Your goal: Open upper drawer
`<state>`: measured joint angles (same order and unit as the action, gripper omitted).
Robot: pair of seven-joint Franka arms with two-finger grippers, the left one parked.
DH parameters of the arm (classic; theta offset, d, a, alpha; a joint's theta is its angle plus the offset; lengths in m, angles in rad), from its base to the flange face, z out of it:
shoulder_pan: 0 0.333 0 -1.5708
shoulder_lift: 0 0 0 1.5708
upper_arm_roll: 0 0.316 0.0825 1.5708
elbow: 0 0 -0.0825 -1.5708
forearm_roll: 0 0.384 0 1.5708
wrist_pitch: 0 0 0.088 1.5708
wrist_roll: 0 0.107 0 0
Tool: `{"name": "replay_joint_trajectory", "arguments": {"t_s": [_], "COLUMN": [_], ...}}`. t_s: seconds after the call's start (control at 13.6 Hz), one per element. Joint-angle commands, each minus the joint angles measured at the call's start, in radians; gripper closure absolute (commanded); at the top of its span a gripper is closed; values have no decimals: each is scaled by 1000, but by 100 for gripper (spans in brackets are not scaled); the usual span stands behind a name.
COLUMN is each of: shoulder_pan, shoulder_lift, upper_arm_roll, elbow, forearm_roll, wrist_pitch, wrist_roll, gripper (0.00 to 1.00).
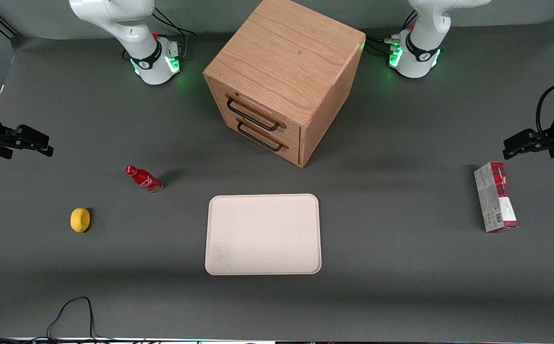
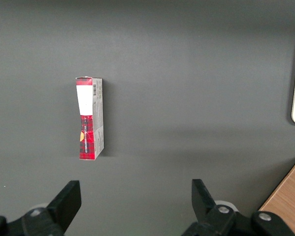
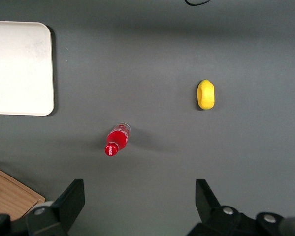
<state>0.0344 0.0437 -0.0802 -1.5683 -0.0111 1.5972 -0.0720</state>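
We risk hooking the lower twin handle: end effector [image 1: 38, 143] spread, well apart from the upper drawer [image 1: 253, 113].

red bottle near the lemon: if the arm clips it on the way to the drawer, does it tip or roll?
Likely tips: the red bottle stands upright, tall and narrow. Once down, its round body would probably roll on the flat table. The open end effector hangs toward the working arm's end, well clear of it and the upper drawer.
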Motion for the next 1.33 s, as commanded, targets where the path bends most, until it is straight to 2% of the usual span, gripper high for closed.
{"name": "replay_joint_trajectory", "arguments": {"t_s": [0.0,0.52,0.88,1.25], "shoulder_pan": [-4,-2,16,191], "shoulder_lift": [2,4,59,120], "upper_arm_roll": [4,5,33,48], "elbow": [11,13,83,165], "forearm_roll": [-4,-4,17,19], "wrist_pitch": [-14,-13,-8,-8], "wrist_roll": [24,23,14,12], "gripper": [0,0,0,0]}}
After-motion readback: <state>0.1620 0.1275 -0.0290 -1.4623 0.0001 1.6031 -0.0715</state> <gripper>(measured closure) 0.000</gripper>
